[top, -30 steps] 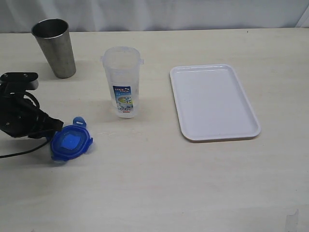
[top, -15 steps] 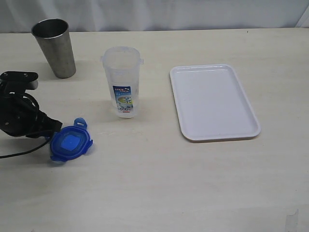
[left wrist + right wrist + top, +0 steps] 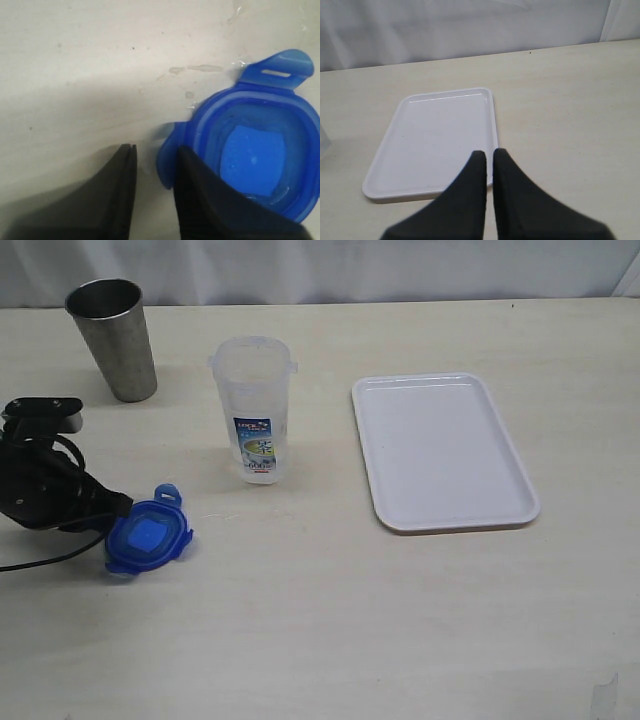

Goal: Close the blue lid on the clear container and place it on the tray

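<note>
Blue lid (image 3: 148, 538) lies flat on the table (image 3: 320, 630), near the left edge in the exterior view, one snap flap sticking out toward the clear container (image 3: 254, 410). My left gripper (image 3: 156, 150) is low beside it with the black fingers slightly parted. One finger overlaps the lid's rim, a side flap sits in the gap, and nothing is clamped. The container stands upright, apart from the lid, mouth uncovered, translucent plastic with the label facing the camera. A tapered steel cup (image 3: 112, 338) stands upright behind, well apart. The white tray (image 3: 440, 450), flat with rounded corners and a low rim, lies right of the container. My right gripper (image 3: 489, 152) hangs back from the tray's near edge, fingers pressed nearly together, holding nothing.
</note>
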### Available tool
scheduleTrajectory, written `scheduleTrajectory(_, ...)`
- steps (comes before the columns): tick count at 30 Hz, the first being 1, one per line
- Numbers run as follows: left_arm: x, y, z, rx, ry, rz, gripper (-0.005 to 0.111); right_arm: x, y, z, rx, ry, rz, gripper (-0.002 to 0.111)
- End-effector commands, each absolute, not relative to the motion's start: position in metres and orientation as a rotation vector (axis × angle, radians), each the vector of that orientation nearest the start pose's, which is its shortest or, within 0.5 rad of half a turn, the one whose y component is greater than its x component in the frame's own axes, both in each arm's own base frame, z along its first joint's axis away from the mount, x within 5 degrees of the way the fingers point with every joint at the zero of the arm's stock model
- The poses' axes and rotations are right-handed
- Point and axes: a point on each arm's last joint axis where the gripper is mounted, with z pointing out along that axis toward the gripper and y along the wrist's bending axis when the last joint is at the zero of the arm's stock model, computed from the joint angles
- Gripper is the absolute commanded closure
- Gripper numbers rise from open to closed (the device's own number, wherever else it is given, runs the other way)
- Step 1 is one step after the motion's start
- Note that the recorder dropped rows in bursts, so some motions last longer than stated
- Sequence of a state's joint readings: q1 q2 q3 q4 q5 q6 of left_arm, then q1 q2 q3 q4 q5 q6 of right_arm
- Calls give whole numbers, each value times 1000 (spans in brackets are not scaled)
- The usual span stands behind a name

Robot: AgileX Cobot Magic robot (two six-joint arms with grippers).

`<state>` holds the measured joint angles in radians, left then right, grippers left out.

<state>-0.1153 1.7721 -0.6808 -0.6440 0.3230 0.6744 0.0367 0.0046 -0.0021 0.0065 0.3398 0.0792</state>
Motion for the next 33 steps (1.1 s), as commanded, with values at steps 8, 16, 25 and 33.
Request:
scheduleTrajectory(8, 270, -50, 108, 274, 2813, -305, 81, 53, 2, 182, 48, 1825, 93, 104)
scheduleTrajectory(16, 270, -51, 108, 282, 2817, -310, 81, 53, 2, 182, 48, 1825, 93, 104)
scheduleTrajectory(25, 269, -51, 108, 299, 2821, -315, 100, 53, 2, 182, 48, 1825, 93, 104)
scheduleTrajectory(33, 268, -51, 108, 321, 2832, -324, 107, 53, 2, 182, 48, 1825, 93, 104)
